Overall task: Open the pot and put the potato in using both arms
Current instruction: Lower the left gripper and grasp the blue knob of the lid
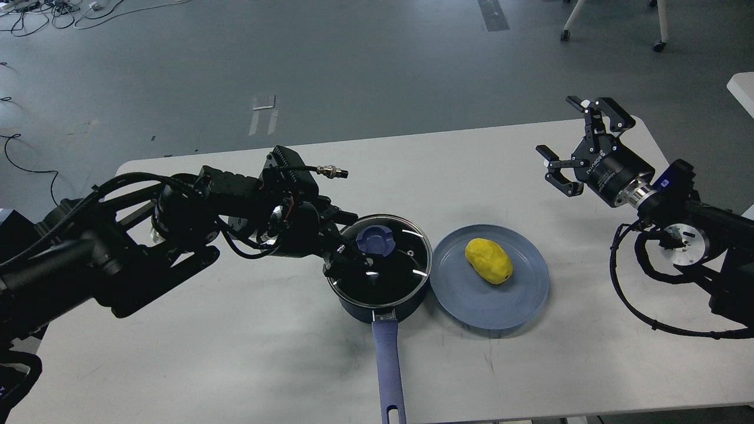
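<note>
Head view: saucepan (386, 294) sits mid-table, near the front edge of the white table (235, 353), long blue-purple handle (389, 371) pointing toward the camera. Glass lid (392, 262) is on the pan, blue knob (375, 241) up.

Left gripper (347, 247) comes in from the left, tip right at the knob, over the lid's left side. Fingers are dark against the dark lid, but they're spread, not clamped on the knob; I cannot tell whether there's contact at all.

Yellow potato (489, 260) lies on a flat blue plate (506, 306), just right of the pan; plate rim is touching or nearly touching the pan wall. Potato sits a bit back of plate centre, long axis diagonal.

Right gripper (574, 147) is above the table's far right corner, well apart from plate and potato. Fingers (612, 115) spread wide, nothing between them, pointing up-left.

Grey floor (353, 59) behind, with cables (35, 15) at top left.
</note>
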Tool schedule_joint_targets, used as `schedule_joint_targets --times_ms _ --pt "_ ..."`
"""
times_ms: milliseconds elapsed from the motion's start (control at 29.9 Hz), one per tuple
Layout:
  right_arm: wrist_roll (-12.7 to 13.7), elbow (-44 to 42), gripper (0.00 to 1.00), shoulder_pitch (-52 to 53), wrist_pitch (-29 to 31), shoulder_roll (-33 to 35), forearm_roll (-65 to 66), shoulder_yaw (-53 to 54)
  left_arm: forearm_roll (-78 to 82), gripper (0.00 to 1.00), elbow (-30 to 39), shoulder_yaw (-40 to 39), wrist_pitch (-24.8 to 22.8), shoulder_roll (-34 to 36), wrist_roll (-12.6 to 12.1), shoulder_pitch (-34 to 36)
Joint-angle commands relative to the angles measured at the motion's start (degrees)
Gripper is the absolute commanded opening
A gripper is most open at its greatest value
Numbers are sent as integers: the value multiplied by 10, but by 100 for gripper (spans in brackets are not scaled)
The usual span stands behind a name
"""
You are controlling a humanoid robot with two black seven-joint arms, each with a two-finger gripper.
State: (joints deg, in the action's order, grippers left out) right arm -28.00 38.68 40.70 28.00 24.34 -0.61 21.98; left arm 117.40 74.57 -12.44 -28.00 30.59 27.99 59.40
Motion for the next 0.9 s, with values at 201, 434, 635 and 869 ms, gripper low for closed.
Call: schedule_joint_targets --times_ms 201,434,635,869 --pt "0 0 100 0 0 1 0 0 -2 94 1 11 0 -4 0 1" --pt "0 0 100 0 0 1 0 0 -2 94 0 11 0 -8 0 1" --pt "0 0 100 0 0 0 0 0 0 93 -2 16 0 -17 0 2" --pt "0 0 100 -2 0 2 0 0 7 88 -14 20 9 -19 0 1"
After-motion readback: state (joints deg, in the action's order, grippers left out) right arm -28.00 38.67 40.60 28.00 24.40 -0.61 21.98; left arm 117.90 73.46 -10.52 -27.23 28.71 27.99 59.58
